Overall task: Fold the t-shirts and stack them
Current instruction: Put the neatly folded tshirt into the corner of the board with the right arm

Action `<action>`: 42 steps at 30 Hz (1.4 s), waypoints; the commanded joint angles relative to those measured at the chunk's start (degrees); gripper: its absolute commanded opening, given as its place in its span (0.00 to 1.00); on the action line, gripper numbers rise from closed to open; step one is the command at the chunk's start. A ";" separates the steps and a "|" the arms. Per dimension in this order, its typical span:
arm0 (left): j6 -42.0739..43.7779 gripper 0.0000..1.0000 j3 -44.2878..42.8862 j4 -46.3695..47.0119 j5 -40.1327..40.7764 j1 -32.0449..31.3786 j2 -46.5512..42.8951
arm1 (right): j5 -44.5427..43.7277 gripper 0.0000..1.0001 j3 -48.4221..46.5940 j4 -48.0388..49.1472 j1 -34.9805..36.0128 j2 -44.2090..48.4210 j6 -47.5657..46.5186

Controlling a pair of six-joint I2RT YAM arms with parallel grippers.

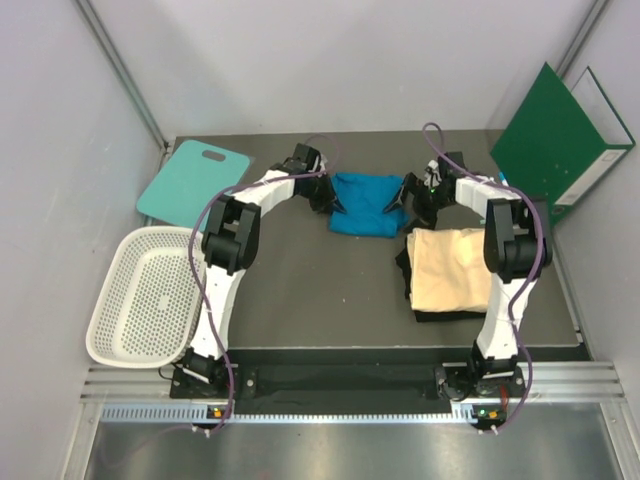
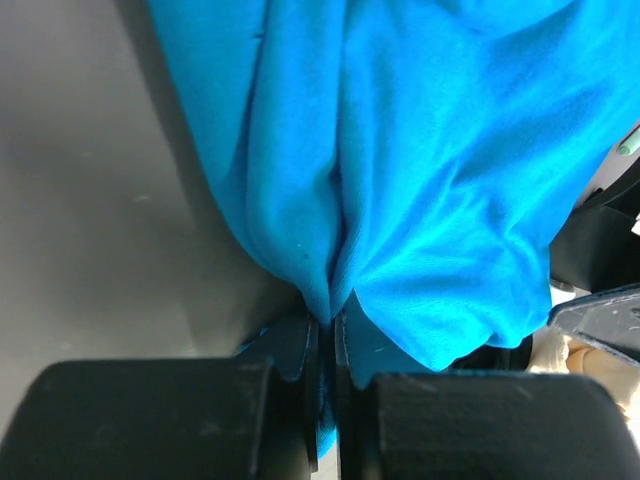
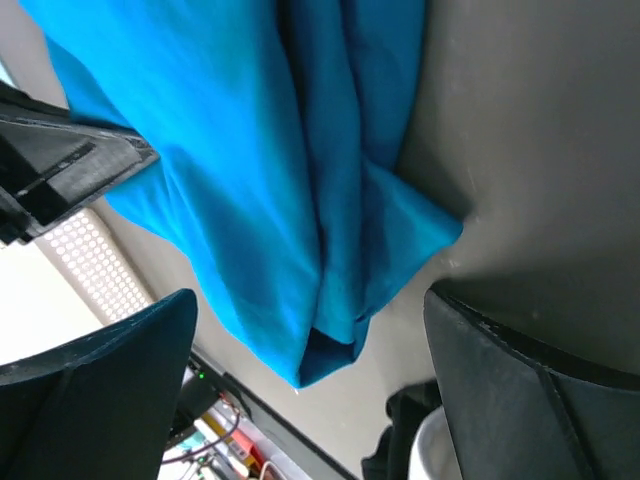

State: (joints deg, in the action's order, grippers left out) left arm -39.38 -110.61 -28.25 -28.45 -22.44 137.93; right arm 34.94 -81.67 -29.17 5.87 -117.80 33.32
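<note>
A bright blue t-shirt (image 1: 362,203) lies bunched at the back middle of the table. My left gripper (image 1: 328,197) is at its left edge. In the left wrist view the jaws (image 2: 327,335) are shut on a pinched fold of the blue cloth (image 2: 430,180). My right gripper (image 1: 400,207) is at the shirt's right edge. Its fingers (image 3: 520,390) stand wide apart, and a corner of the blue shirt (image 3: 300,250) hangs between them without touching either. A folded cream-yellow t-shirt (image 1: 450,268) lies at the right on dark cloth (image 1: 445,316).
A teal board (image 1: 190,180) with a handle hole lies at the back left. In front of it, at the left edge, sits a white mesh basket (image 1: 145,295). A green binder (image 1: 560,145) leans against the back right wall.
</note>
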 commanded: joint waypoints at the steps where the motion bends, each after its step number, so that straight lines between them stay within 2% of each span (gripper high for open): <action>1: -0.53 0.00 1.27 1.79 3.58 2.92 -2.84 | 1.36 0.91 -2.00 5.25 0.28 -1.99 1.74; 6: -1.05 0.00 0.13 2.14 1.11 2.93 -2.05 | 1.89 0.85 -3.84 7.28 1.33 -5.77 3.86; 15: -1.14 0.00 2.23 2.85 -0.29 2.66 -3.19 | 0.92 0.80 -15.70 5.27 6.60 -14.03 6.41; 17: -1.32 0.00 3.29 3.46 -1.08 2.49 -3.28 | 1.01 0.77 -18.52 4.56 7.57 -16.13 6.32; 18: -1.32 0.00 3.55 3.46 -1.35 2.57 -3.45 | 1.01 0.73 -19.40 3.86 8.45 -16.67 6.14; 19: -1.23 0.00 3.73 3.46 -1.78 2.40 -3.46 | 1.18 0.62 -19.93 4.03 8.81 -17.02 6.05; 21: -0.88 0.00 4.26 3.11 -2.05 2.40 -4.07 | 1.36 0.47 -19.85 3.86 9.60 -16.94 5.27; 22: -0.62 0.01 4.52 2.85 -2.23 2.40 -4.42 | 1.01 0.32 -19.15 2.81 9.60 -16.68 4.83; 23: -0.44 0.09 4.87 2.33 -2.14 2.48 -4.86 | 0.31 0.27 -18.71 2.19 9.60 -15.37 3.34; 24: -0.18 0.27 4.87 1.80 -2.23 2.57 -5.73 | -2.04 0.23 -18.35 1.05 9.51 -14.57 2.20; 25: 0.43 0.64 4.87 0.92 -2.14 2.57 -6.26 | -3.37 0.18 -18.26 -2.09 9.60 -12.83 0.97; 26: 0.87 0.75 4.70 -0.56 -1.62 2.57 -6.96 | -4.60 0.17 -18.44 -4.03 9.60 -11.85 -2.18; 27: 1.49 0.82 4.61 -1.45 -1.35 2.83 -8.54 | -6.62 0.15 -18.70 -5.71 9.60 -11.06 -3.77; 28: 2.71 0.99 4.61 -2.24 -0.91 3.01 -9.60 | -7.94 0.14 -19.22 -7.46 9.60 -8.87 -6.92; 36: 4.31 0.99 7.86 -4.44 4.80 9.68 -21.64 | -15.15 0.13 -25.46 -21.19 12.67 0.81 -19.08; 42: 6.51 0.99 9.79 -8.66 3.93 10.84 -22.53 | -17.18 0.13 -31.52 -27.06 14.78 5.12 -20.84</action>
State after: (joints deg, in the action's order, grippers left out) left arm -35.16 -103.20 -33.10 -24.86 -11.00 117.84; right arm 20.16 -106.69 -50.61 18.94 -118.69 16.27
